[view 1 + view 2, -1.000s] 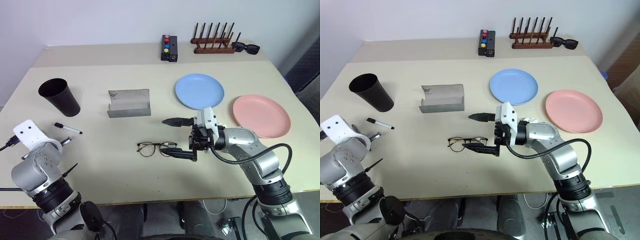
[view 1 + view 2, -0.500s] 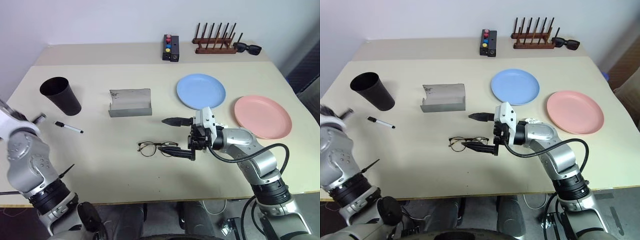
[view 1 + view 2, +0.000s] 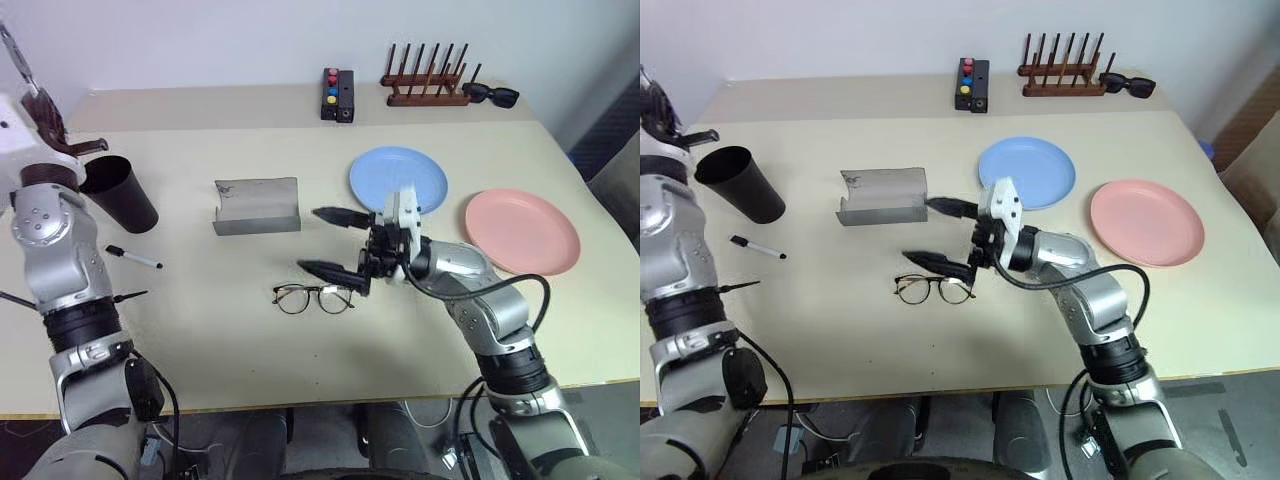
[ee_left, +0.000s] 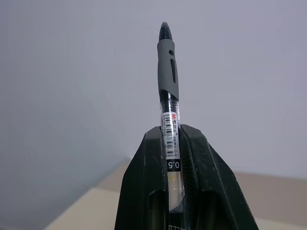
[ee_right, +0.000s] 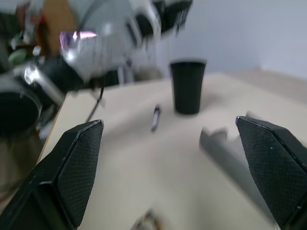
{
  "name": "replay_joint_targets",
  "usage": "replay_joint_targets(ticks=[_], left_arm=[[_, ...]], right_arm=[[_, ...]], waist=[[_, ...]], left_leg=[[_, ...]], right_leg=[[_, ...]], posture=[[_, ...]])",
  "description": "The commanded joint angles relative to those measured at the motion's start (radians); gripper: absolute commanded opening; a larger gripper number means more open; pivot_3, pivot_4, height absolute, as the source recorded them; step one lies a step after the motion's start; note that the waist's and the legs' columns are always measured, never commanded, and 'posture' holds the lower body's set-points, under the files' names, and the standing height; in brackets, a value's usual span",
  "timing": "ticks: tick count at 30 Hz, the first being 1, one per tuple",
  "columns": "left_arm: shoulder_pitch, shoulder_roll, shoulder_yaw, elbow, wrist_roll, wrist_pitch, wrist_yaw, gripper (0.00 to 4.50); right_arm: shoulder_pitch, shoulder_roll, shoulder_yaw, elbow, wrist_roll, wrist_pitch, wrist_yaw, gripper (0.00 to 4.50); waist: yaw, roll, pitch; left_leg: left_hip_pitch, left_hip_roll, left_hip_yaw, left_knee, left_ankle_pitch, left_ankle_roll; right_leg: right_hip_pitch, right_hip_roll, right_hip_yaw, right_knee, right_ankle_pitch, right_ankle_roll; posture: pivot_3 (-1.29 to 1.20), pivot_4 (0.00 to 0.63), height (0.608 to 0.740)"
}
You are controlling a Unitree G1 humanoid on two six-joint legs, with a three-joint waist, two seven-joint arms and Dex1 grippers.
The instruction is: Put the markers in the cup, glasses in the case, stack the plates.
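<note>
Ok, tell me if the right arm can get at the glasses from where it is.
Probably yes: the right tool hangs open just above the glasses, with bare table around them and nothing between.

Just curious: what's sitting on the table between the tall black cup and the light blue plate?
In the left eye view, the open grey glasses case stands between the black cup and the blue plate.

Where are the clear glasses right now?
In the left eye view the glasses lie on the table, in front of the grey case, just below the open right gripper.
</note>
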Motion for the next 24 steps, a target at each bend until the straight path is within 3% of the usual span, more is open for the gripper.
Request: replay_joint_targets(ticks=[1,11,24], left_arm=[[-0.030,0.033,-0.008,0.068,0.011,-0.105,-0.004,0.06],[0.021,0.003,-0.017,0.187,0.001,-0.230,0.014,0.06],[0.056,-0.018,-0.041,0.202,-0.004,-0.236,0.029,0.06]], right_arm=[[-0.026,0.039,-0.025,-0.018,0.014,-0.025,-0.041,4.50],[-0.014,0.074,-0.014,-0.048,0.030,-0.011,-0.074,4.50],[-0.016,0.084,-0.007,-0.045,0.031,-0.012,-0.080,4.50]], waist=[[0.000,0.000,0.000],[0.001,0.000,0.000],[0.000,0.000,0.000]], left_leg=[[0.000,0.000,0.000,0.000,0.000,0.000],[0.000,0.000,0.000,0.000,0.000,0.000],[0.000,0.000,0.000,0.000,0.000,0.000]], right_leg=[[0.000,0.000,0.000,0.000,0.000,0.000],[0.000,0.000,0.000,0.000,0.000,0.000],[0.000,0.000,0.000,0.000,0.000,0.000]], posture=[[0.00,0.150,0.734],[0.00,0.150,0.734],[0.00,0.150,0.734]])
